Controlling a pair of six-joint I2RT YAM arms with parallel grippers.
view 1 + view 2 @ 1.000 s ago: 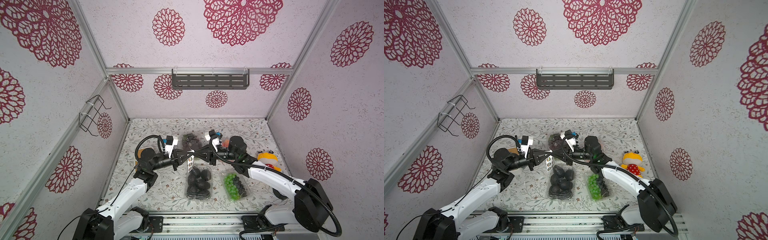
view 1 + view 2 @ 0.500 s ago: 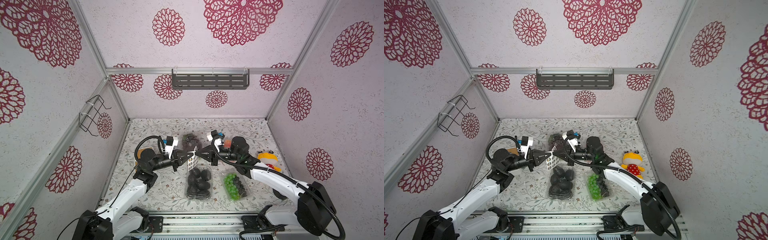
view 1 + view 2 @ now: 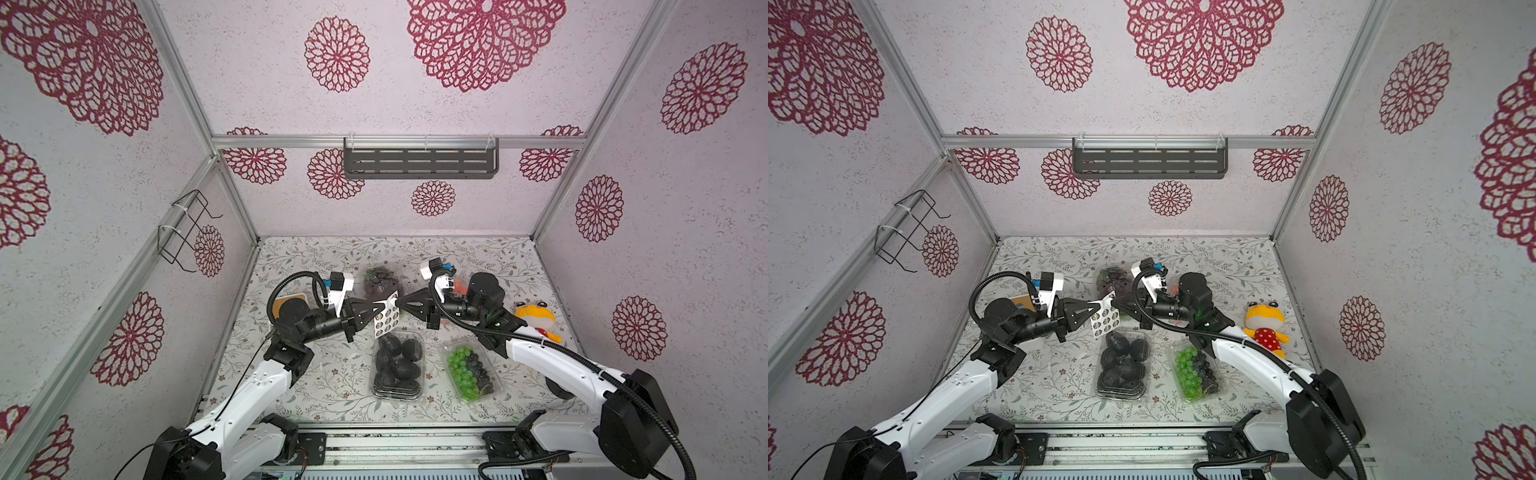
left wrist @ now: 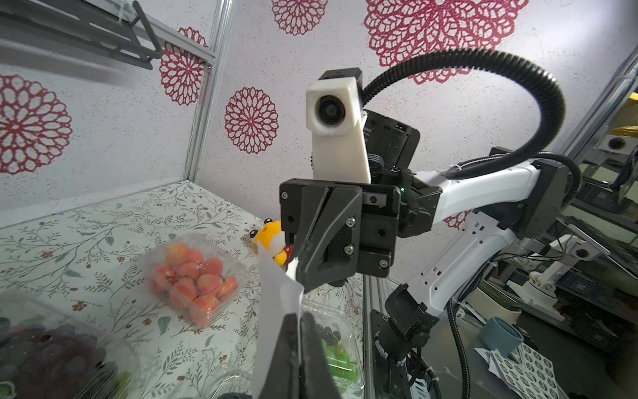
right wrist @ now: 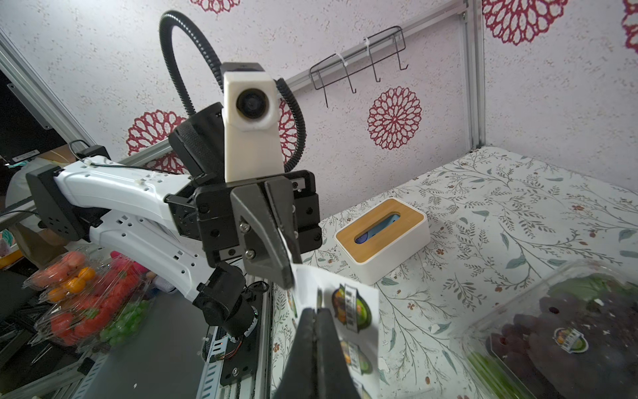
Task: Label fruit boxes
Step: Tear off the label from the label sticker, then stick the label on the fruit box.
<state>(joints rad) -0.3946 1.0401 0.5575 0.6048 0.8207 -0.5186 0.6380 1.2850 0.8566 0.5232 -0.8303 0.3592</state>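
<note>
Two grippers meet nose to nose in the air above the middle of the table (image 3: 332, 382), both clamped on one sticker sheet (image 3: 386, 319). The left gripper (image 3: 379, 308) has its jaws pressed together on one edge of the sheet. The right gripper (image 3: 400, 303) pinches the opposite side near an upper corner, but whether it has a sticker's rim or only the backing paper, I cannot tell. The sheet hangs tilted between them, its printed face turned toward the right arm. Both arms reach in from the near corners, wrists level, so the grippers point at each other.

On the table just under the sheet lies the box of black round fruits (image 3: 397, 365), with the box of green-and-black grapes (image 3: 471, 374) beside it on the right. The box of dark purple grapes (image 3: 380, 280) sits beyond the sheet toward the back wall, with a round label on its lid in the right wrist view. The box of round orange-red fruits (image 4: 193, 276) rests behind the right wrist, mostly hidden in both top views.
</note>
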